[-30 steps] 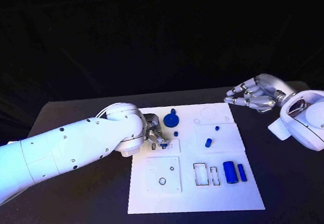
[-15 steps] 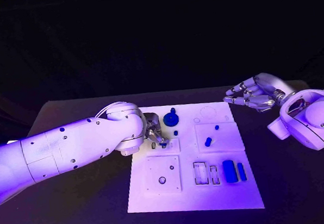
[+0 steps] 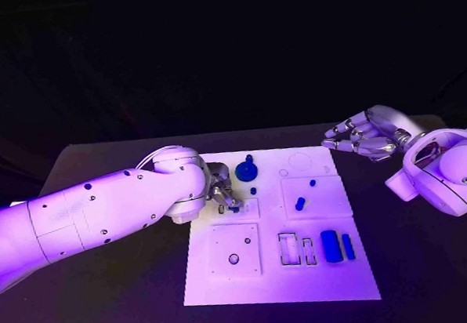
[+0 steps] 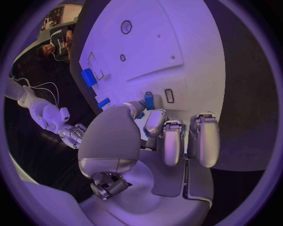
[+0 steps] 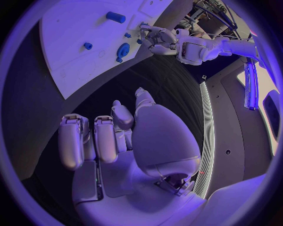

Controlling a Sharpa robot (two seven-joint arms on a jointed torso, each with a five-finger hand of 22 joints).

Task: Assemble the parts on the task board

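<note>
Left wrist view brings out what the overhead camera hides: the left hand (image 4: 154,141) pinches a small blue part (image 4: 149,100) between its thumb and a fingertip, the piece touching the white task board (image 4: 195,61) just beside a narrow rectangular slot (image 4: 169,95). From the head view that hand (image 3: 224,195) is mostly tucked under its own white forearm at the board's (image 3: 270,280) left edge. The head view alone lays out the rest of the board: a round blue disc part (image 3: 246,171) near the far edge, a short blue peg (image 3: 300,203) in the middle, and a blue cylinder (image 3: 331,246) with a thinner blue bar (image 3: 348,246) beside it by the right edge. The right hand (image 3: 365,137) hangs over bare black table (image 3: 113,301) off the board's far right corner, fingers curled inward around nothing, as the right wrist view (image 5: 118,136) confirms. Wide dark tabletop lies open on both sides and along the board's near edge.
</note>
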